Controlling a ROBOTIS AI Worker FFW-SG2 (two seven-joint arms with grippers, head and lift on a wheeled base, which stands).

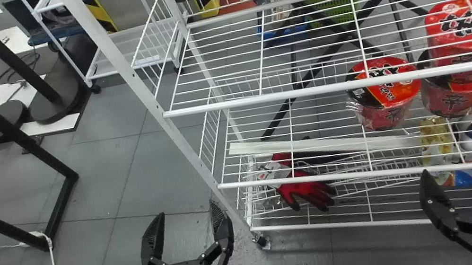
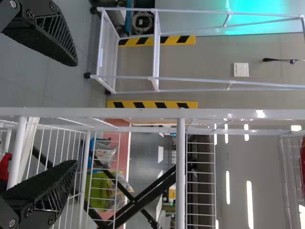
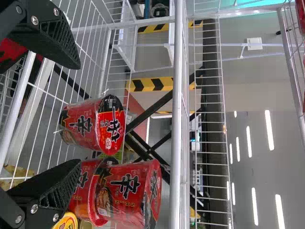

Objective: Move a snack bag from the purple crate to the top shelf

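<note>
White wire rack (image 1: 259,99) on grey tiled floor (image 1: 152,175); left gripper (image 1: 187,207), right gripper (image 1: 457,159): fingers (image 1: 153,240) spread.

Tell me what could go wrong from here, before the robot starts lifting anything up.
The right hand is open close in front of the white rack; raised too near, it might catch a rail and jolt the rack.

A jolt could topple the upper noodle cup, which sits stacked on a lower cup.

The left hand, also open, is beside the rack's corner post and may bump it if swung inward.
</note>
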